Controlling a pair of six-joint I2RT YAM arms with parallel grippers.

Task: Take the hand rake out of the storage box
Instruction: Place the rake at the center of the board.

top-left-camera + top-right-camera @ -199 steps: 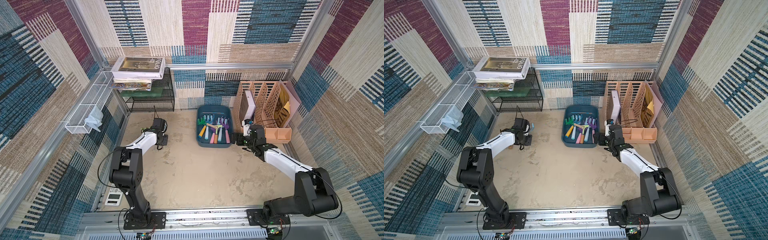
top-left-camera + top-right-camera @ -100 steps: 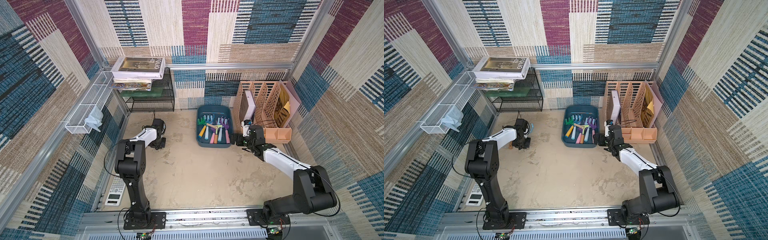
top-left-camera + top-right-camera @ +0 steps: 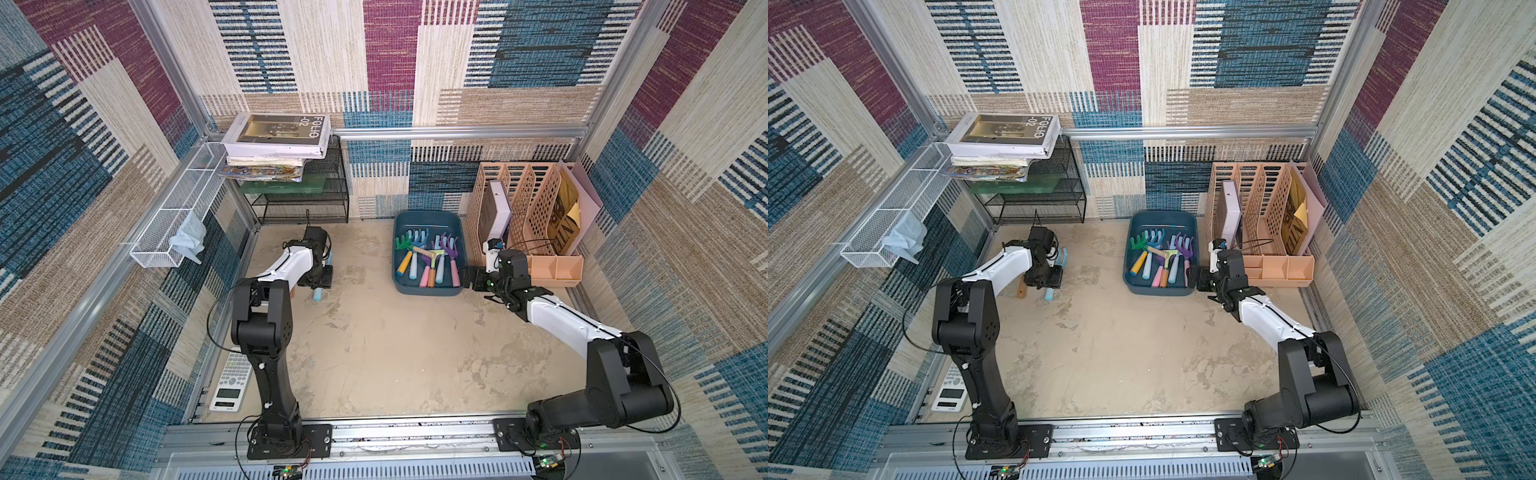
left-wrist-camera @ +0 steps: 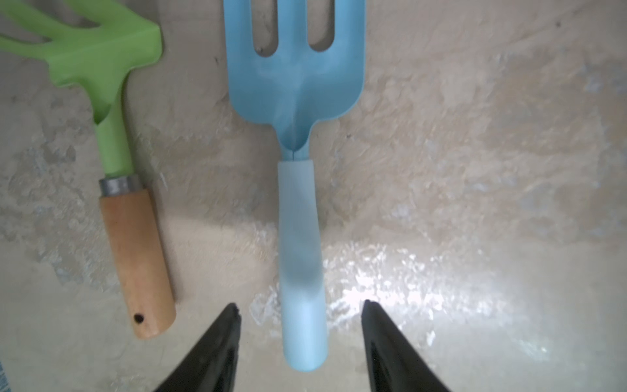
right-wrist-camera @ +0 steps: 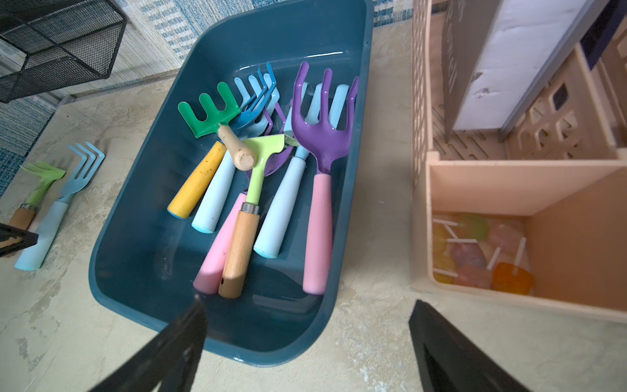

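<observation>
Beige mottled tabletop (image 3: 374, 353) carries the whole workspace. Nearest you, the left gripper (image 4: 300, 305) holds its fingers spread to either side of the pale blue hand rake (image 4: 295, 88), touching neither flank of the handle. That rake lies flat on the table just beside a green rake (image 4: 101, 68), well apart from the storage box (image 5: 146, 258). Judge this grasp still under way, and close the left gripper on the pale blue handle.

Farther on, the right gripper (image 5: 307, 305) hangs at the box's near corner, fingers spread wide, holding nothing. Several tools remain piled inside. The green-headed rake (image 5: 207, 115) lies uppermost, so direct the next pick there.
</observation>
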